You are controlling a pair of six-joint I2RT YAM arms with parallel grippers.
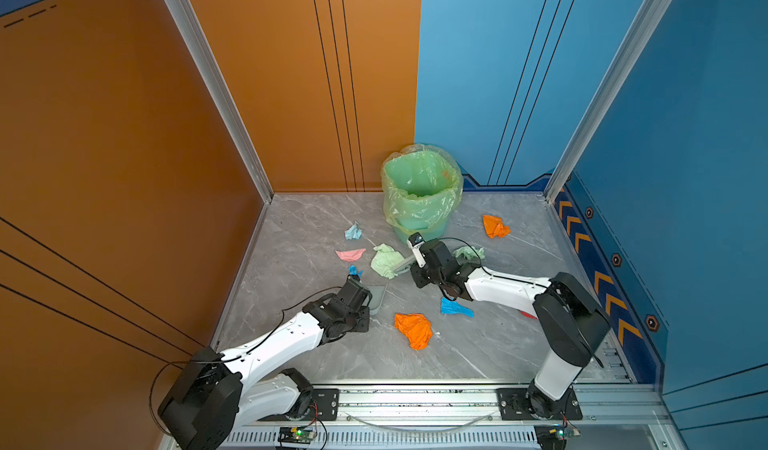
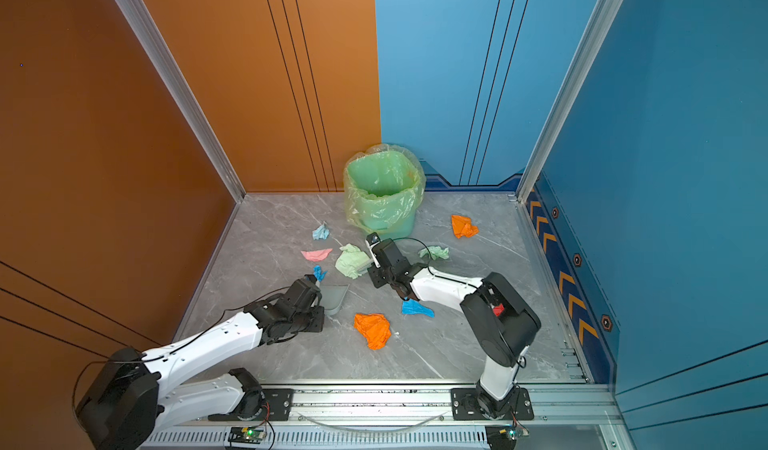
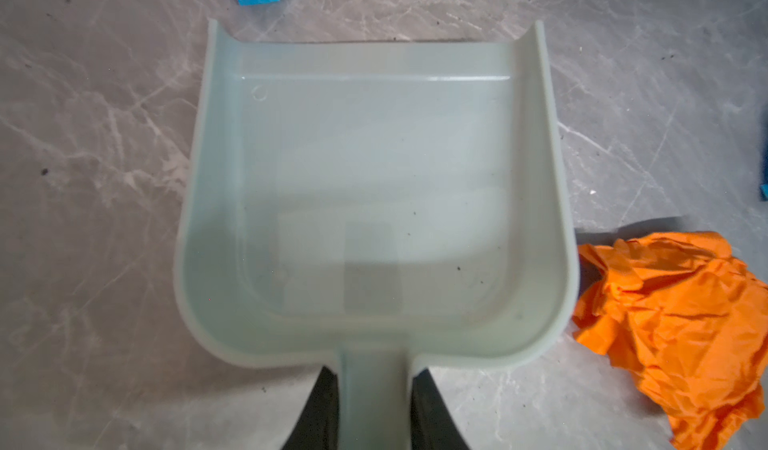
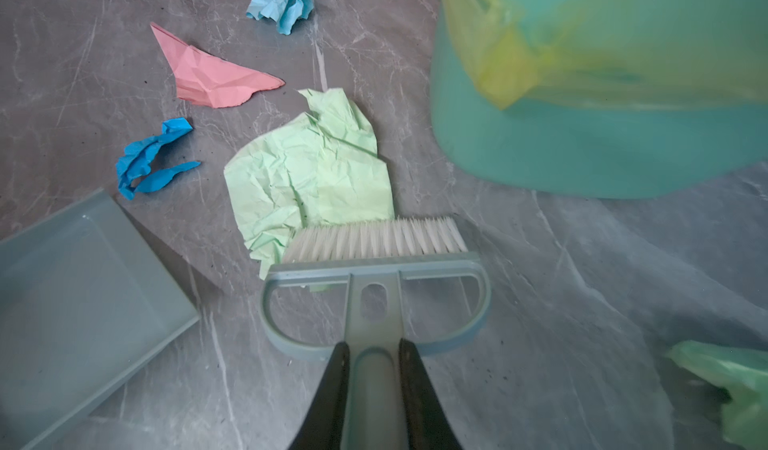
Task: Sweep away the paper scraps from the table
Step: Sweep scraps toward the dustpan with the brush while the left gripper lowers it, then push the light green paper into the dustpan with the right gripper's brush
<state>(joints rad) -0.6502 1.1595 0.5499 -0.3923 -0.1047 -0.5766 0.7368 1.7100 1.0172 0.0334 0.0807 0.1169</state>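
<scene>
Left gripper (image 3: pixel 374 385): pinching the handle of the pale grey-green plastic dustpan (image 3: pixel 374 186), jaws pressed on its two sides.
Dustpan: held just above the grey marble-patterned table (image 1: pixel 498 344), with its tray empty.
Far-left paper scraps: a light blue crumpled wad (image 1: pixel 353 232), a flat pink paper piece (image 1: pixel 350 254) and a small bright blue twist (image 1: pixel 354 270) all lie on the table. The twist is just beside the dustpan's lip.
Centre scrap: a large pale green creased sheet (image 4: pixel 307 169) lies between the dustpan and the bin.
Right gripper (image 4: pixel 374 348): clamped on the handle of the blue-grey hand brush (image 4: pixel 374 277), whose white bristles (image 4: pixel 374 240) touch the sheet's near edge.
Bin: a green plastic bucket with translucent liner (image 1: pixel 419 194) stands upright at the back. I cannot tell whether any paper is inside.
Front scraps: a big orange wad (image 1: pixel 413 329) and a bright blue wad (image 1: pixel 456 307) lie near the right arm.
Right scraps: a small pale green wad (image 1: pixel 469 253), a second orange wad (image 1: pixel 495 226), and a red sliver (image 1: pixel 528 314) half hidden by the arm.
Done: both tools are gripped and placed beside the pile.
Left: nearly everything, judging by the empty tray. Every visible scrap lies on the table, and sweeping the green sheet looks like the step in hand.
</scene>
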